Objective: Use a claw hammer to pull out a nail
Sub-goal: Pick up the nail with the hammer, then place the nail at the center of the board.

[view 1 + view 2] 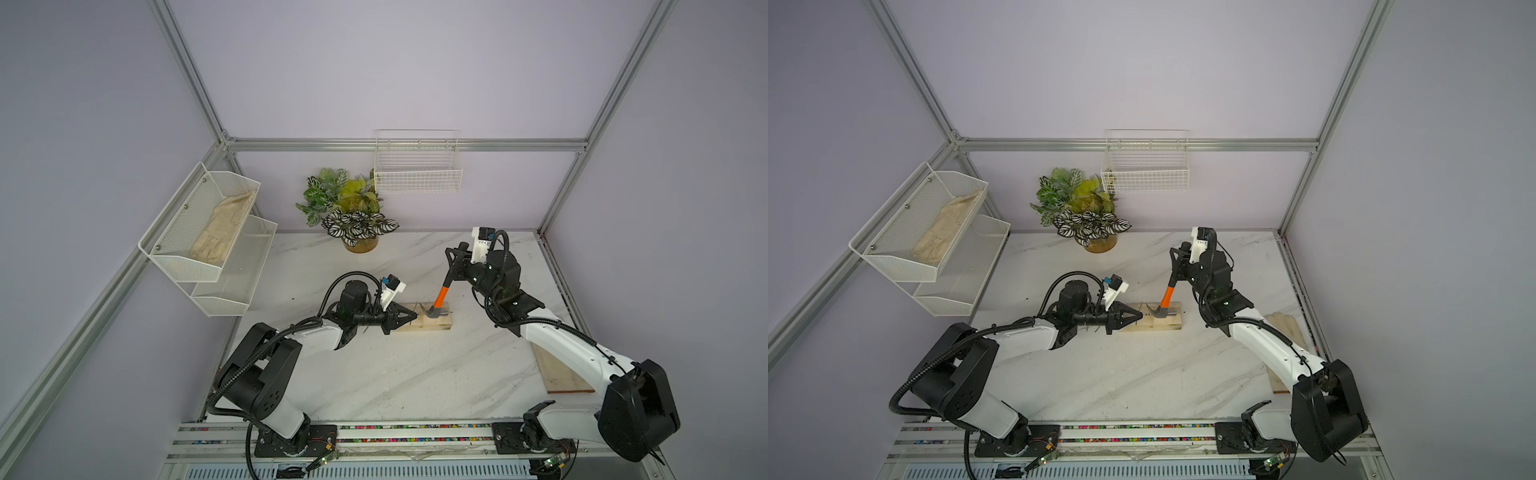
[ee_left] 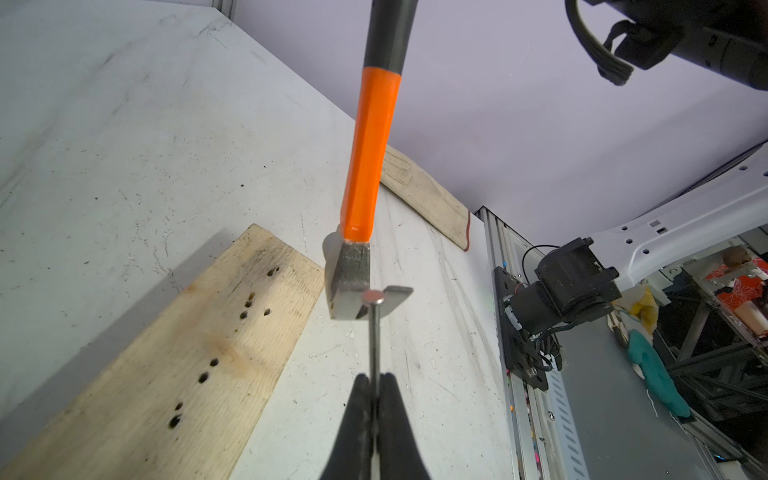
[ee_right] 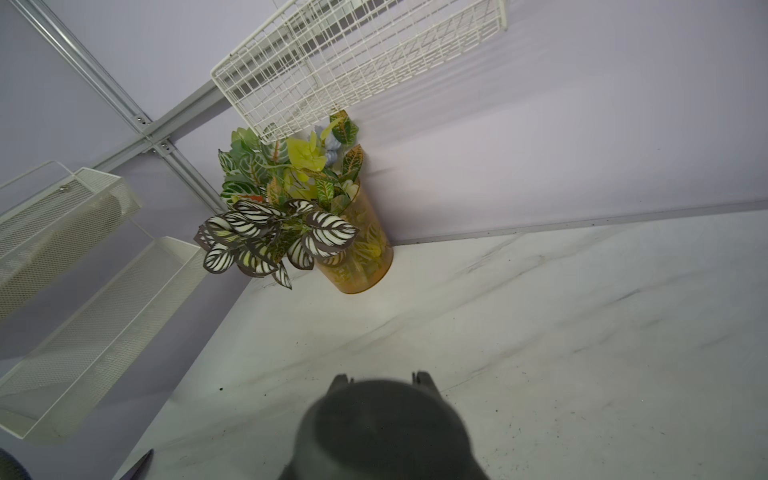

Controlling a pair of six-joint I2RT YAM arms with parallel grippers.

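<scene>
On table: 1 board, holed | 1 hammer, head over board, handle tilted up | 1 nail, head at claw | 2 grippers: right gripper clamped on hammer's black handle; left gripper pinched tight on nail's shaft

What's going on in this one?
The right gripper is shut on the black end of the claw hammer, whose head is down at the wooden board. The left gripper is shut on the nail, whose head sits at the hammer's claw. The nail's tip is hidden, but it is free of the board.
</scene>
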